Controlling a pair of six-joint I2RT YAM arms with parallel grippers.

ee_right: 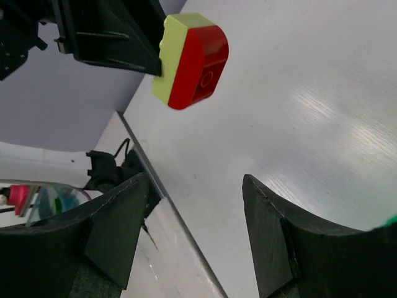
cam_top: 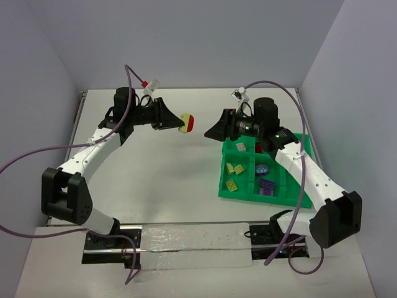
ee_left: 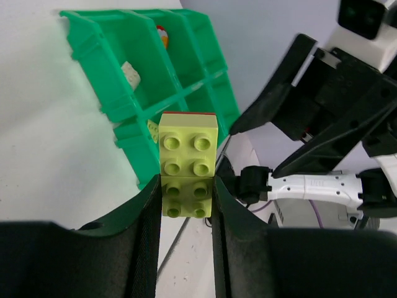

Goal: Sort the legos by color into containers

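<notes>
Bricks point(cam_top: 234, 169) (yellow-green, purple) in separate tray point(cam_top: 248, 196) compartments

A white table point(cam_top: 155, 180) with a matte, faintly streaked top sits inside a small booth. Plain pale lavender-grey walls close it in: a back wall point(cam_top: 186, 43), a left wall point(cam_top: 31, 81) and a right wall point(cam_top: 363, 93). The light is soft and even, leaving a faint sheen on the table. A glossy strip point(cam_top: 192, 239) runs along its near edge.

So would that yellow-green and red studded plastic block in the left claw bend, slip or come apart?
The yellow-green and red block looks rigid, with crisp edges. Probably light: the left gripper holds it aloft by one end. Its two coloured layers might separate if pulled.
</notes>
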